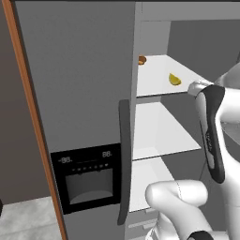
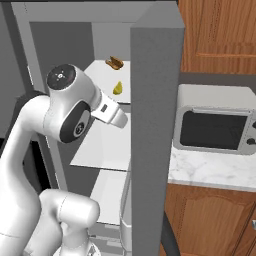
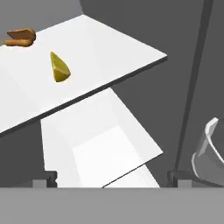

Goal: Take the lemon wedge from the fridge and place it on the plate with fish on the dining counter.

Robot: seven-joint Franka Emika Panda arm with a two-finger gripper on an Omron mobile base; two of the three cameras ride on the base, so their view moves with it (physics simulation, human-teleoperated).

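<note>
We are facing the fridge (image 1: 84,93) with its right door swung open, and our arm reaches into the open compartment. In the hand view our gripper (image 3: 111,177) shows as two small dark fingertips (image 3: 47,177) at the bottom, set far apart at full spread with nothing between them; they grip nothing.

The lemon wedge (image 3: 59,68) lies on the top white shelf (image 3: 109,48), above and to the left of the fingers in the hand view, well clear of both tips. It rests on its side with its pointed end toward the back of the shelf. Further back and left on that same shelf sits a small orange-brown lump (image 3: 19,37), apart from the wedge. From the left base view we see the wedge (image 1: 174,79) near the shelf's front right and the lump (image 1: 142,60) at the back by the door edge; from the right base view the wedge (image 2: 118,88) sits just beyond our wrist, with the lump (image 2: 115,62) behind it.

Below the top shelf, directly ahead of the fingers, is a second white shelf (image 3: 105,144), and it holds nothing we can see. A clear door bin (image 3: 209,148) stands just above the right fingertip.

Outside the fridge, in the right base view, a microwave (image 2: 215,125) stands on a marble wall counter (image 2: 210,172).
</note>
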